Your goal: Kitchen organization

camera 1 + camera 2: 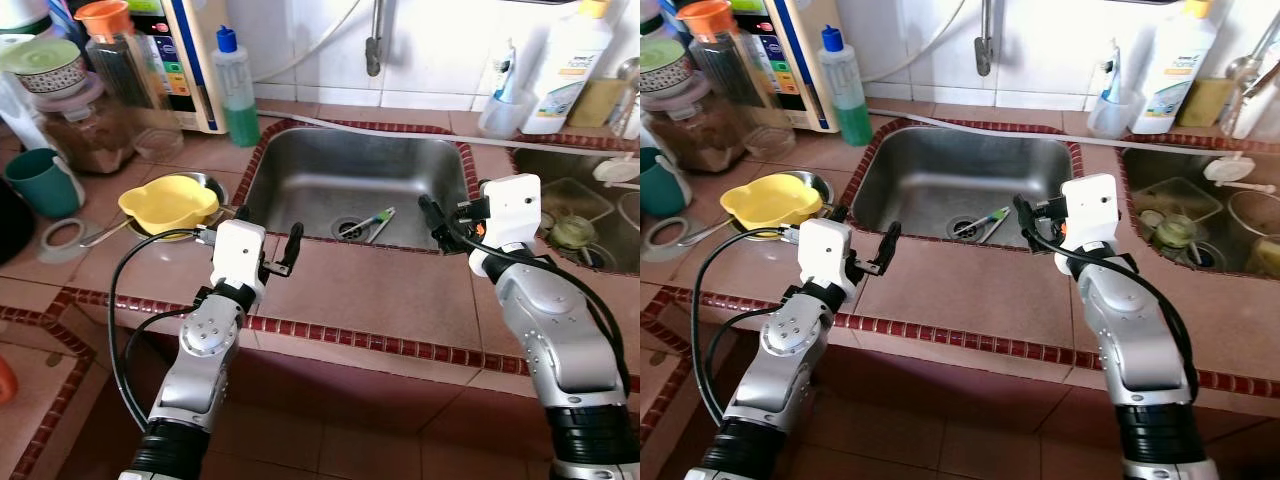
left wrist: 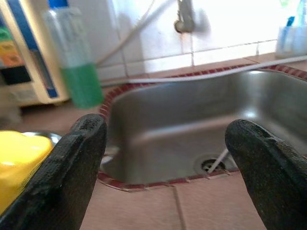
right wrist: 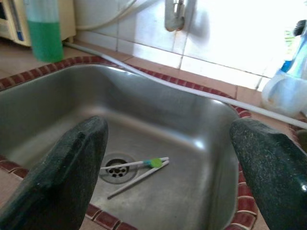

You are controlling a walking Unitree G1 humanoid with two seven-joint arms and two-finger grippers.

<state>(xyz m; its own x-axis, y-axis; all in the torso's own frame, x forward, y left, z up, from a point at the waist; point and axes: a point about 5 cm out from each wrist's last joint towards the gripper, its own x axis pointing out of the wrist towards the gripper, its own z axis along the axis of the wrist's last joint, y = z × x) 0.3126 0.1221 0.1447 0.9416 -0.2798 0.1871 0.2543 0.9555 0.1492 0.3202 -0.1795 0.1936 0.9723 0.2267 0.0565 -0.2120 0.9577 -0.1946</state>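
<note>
Tiled counter (image 1: 380,290): left gripper (image 1: 262,240) and right gripper (image 1: 440,222) hover at the near edge, fingers apart. Steel sink (image 1: 300,170) beyond: chopsticks (image 3: 136,172) by its drain (image 3: 115,167). Green soap bottle (image 1: 236,90) behind.

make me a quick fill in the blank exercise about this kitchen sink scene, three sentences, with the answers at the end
1. The chopsticks lie at the bottom of the steel sink, right beside the ____.
2. The yellow bowl sits on the counter to the ____ of that sink, on the robot's own side naming.
3. The bottle standing behind the sink's left corner holds a ____ liquid.
4. Both the left gripper and the right gripper have their fingers ____.

Missing words: drain; left; green; open
</note>
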